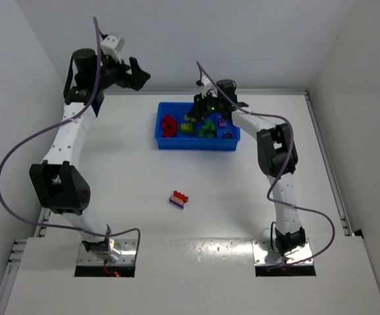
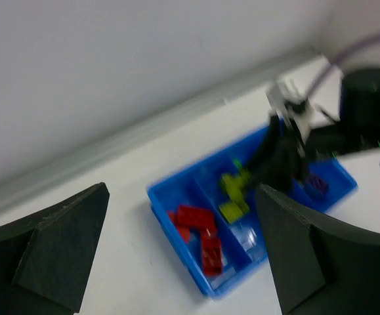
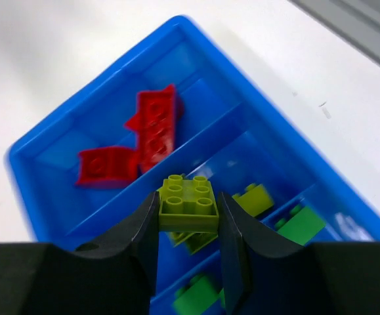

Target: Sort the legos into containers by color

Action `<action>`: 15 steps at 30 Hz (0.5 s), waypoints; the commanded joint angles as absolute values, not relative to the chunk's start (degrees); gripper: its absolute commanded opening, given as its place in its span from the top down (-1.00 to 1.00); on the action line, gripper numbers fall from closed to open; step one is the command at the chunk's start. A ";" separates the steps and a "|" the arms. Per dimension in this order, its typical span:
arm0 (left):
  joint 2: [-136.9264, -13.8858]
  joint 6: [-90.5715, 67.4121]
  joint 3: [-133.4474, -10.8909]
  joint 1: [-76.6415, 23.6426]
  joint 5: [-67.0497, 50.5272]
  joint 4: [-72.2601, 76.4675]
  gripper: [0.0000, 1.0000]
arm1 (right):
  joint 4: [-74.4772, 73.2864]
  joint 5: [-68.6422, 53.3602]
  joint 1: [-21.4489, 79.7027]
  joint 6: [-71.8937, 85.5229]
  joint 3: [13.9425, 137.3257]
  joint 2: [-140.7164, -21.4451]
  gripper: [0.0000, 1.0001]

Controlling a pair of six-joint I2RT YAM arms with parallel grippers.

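Observation:
The blue tray point(image 1: 196, 146) stands at the back centre. It holds red legos point(image 1: 169, 125) in its left compartment, then yellow, green point(image 1: 207, 126) and purple ones point(image 1: 223, 123). My right gripper point(image 1: 199, 110) hangs over the tray, shut on a yellow-green brick point(image 3: 188, 203). The brick is held above the second compartment, where other yellow bricks point(image 3: 254, 197) lie. A small red, yellow and purple stack point(image 1: 179, 199) lies on the table in front of the tray. My left gripper point(image 1: 137, 73) is open and empty, raised high at the back left. It looks down on the tray point(image 2: 176, 241).
White walls enclose the table at the back and on both sides. A raised ledge point(image 2: 144, 131) runs along the back wall just behind the tray. The right arm point(image 1: 278, 151) stretches from the near right base to the tray.

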State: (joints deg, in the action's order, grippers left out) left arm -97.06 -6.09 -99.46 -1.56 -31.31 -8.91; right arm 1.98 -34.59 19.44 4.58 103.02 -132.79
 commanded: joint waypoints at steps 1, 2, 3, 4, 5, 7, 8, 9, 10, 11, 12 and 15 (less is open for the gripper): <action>-93.09 -3.70 -89.76 -0.70 -39.81 -13.62 -1.00 | 5.19 -30.67 20.30 4.57 110.03 -135.52 1.00; -91.77 -3.69 -87.56 -0.70 -39.81 -13.62 -1.00 | 5.19 -30.67 20.30 5.09 112.48 -137.79 1.00; -90.63 -3.17 -83.62 -0.70 -40.34 -13.62 -1.00 | 5.19 -30.67 20.30 5.10 113.80 -138.77 1.00; -88.70 -3.16 -82.02 -0.70 -40.34 -13.62 -1.00 | 5.19 -30.67 20.30 5.10 115.04 -139.82 1.00; -87.72 -3.16 -80.70 -0.70 -40.34 -13.62 -1.00 | 5.19 -30.15 20.30 5.62 117.14 -140.79 0.99; -86.23 -3.16 -77.79 -1.32 -40.34 -13.62 -1.00 | 5.19 -27.96 20.83 6.15 118.91 -143.08 0.82; -85.09 -3.16 -77.17 -1.32 -40.34 -13.62 -1.00 | 5.19 -27.95 20.83 6.15 119.44 -143.61 0.58; -85.08 -2.47 -76.65 -1.32 -41.04 -14.58 -1.00 | 5.71 -27.17 20.83 6.67 120.23 -144.31 0.36; -84.38 -1.94 -76.64 -1.32 -42.00 -15.20 -1.00 | 5.71 -27.16 21.35 6.68 120.23 -144.32 0.27; -84.38 -0.02 -76.03 -1.32 -43.06 -16.08 -1.00 | 5.71 -26.55 21.36 6.68 120.84 -144.32 0.16; -83.85 1.48 -76.03 -1.32 -45.85 -17.30 -1.00 | 5.71 -26.54 21.36 6.68 120.85 -144.32 0.05; -83.85 8.94 -74.71 -1.32 -51.13 -22.75 -1.00 | 5.19 -27.07 21.36 6.68 119.45 -142.65 -0.14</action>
